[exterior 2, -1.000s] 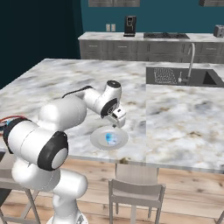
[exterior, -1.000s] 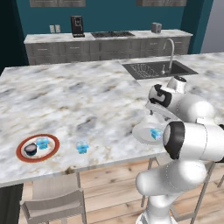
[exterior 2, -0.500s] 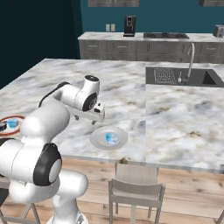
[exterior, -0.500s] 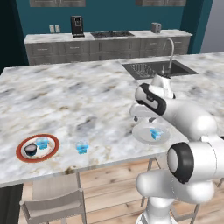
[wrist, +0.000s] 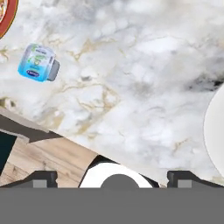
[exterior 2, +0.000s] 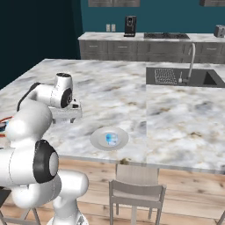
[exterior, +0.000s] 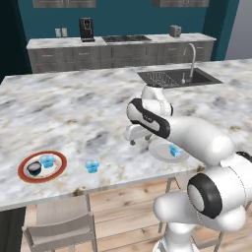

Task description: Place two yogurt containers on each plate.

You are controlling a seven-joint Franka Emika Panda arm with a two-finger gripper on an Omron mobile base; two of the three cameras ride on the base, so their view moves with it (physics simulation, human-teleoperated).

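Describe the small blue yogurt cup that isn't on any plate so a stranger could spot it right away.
Start at the marble island counter and follow its near edge to the white plate with the orange-red rim. Just beside that plate, toward the plain white-grey plate, a pale translucent blue yogurt cup sits on bare marble. Every other cup rests on a plate.

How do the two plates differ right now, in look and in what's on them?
The orange-rimmed plate has a broad orange-red rim; the plain plate is white-grey all over. The orange-rimmed plate holds a black cup and a blue cup; the plain plate holds a single blue cup. Both are round, shallow and lie flat on the marble counter.
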